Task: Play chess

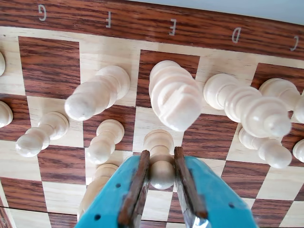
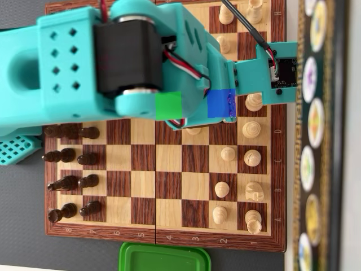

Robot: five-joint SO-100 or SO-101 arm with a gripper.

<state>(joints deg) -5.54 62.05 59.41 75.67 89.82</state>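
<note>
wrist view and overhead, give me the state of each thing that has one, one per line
pincer: closed around a white pawn
white pawn: upright between the pincer fingers; lifted or not, cannot tell
white king: upright on its back-row square
other white pieces: upright
dark pieces: on the far rows, none moved out
green box: open

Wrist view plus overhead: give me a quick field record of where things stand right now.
gripper: straddles a white pawn, fingers close on both sides; contact not certain
pawn state: upright on the board
king: just beyond the pawn in the wrist view, E file
black pieces: along the left edge in the overhead view
arm: covers the upper board
green box: off the board's bottom edge
</note>
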